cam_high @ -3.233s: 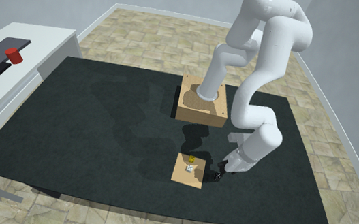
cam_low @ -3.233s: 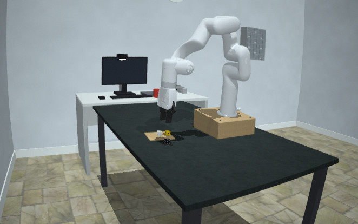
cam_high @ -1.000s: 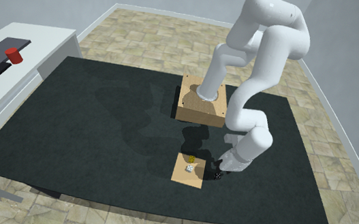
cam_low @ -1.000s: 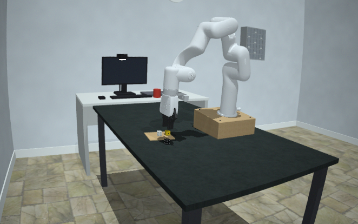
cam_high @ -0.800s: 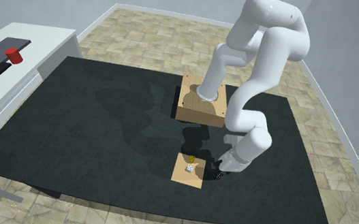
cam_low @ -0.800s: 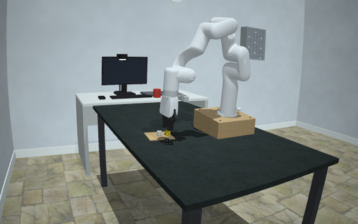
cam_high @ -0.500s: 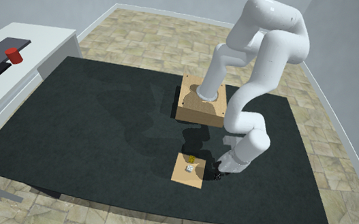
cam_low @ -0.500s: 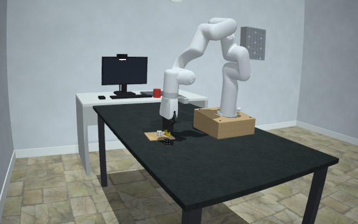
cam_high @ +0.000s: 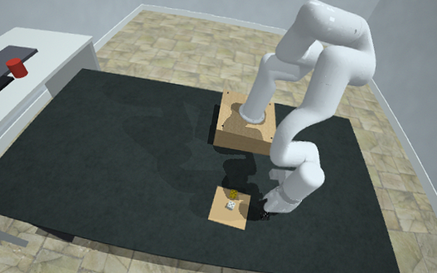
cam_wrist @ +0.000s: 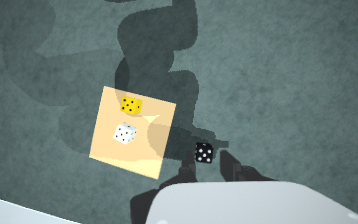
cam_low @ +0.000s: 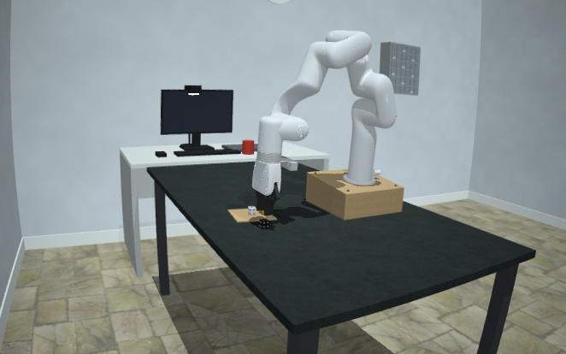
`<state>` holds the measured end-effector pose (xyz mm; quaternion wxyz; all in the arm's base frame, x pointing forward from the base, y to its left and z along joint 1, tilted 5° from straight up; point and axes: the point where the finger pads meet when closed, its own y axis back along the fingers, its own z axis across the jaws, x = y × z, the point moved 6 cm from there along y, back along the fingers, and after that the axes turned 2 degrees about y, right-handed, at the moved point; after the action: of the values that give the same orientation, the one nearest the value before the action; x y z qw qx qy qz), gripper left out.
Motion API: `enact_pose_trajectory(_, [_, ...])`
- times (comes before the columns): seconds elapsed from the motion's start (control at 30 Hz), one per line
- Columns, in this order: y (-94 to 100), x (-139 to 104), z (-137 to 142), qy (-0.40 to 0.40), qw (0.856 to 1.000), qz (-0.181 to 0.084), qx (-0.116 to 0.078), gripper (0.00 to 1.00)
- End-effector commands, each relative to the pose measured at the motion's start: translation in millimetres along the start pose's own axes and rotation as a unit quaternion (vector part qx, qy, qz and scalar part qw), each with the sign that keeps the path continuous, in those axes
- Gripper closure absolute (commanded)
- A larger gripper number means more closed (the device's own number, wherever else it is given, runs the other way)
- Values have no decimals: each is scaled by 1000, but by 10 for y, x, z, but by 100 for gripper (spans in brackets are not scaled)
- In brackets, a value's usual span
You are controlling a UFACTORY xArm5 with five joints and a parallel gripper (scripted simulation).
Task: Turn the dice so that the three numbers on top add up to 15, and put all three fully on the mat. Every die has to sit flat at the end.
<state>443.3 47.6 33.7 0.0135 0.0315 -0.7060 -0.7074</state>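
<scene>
A tan mat lies on the dark table. A yellow die and a white die sit flat on it, the yellow one near the mat's far edge. A black die with white pips sits flat on the table, just off the mat's right edge. My gripper hangs a little above the black die, with its dark fingers partly open on either side and nothing between them. The top and exterior views show the mat, the black die and the gripper above it.
The arm's wooden base block stands behind the mat. A white desk with a monitor, a keyboard and a red cylinder stands beside the table's left side.
</scene>
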Motion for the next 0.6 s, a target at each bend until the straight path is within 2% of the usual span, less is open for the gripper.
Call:
enact_pose_trajectory(0.0, [-39, -9, 4, 0, 1000, -1, 0, 58])
enact_pose_trajectory(0.57, [-158, -12, 14, 0, 1000, -1, 0, 58])
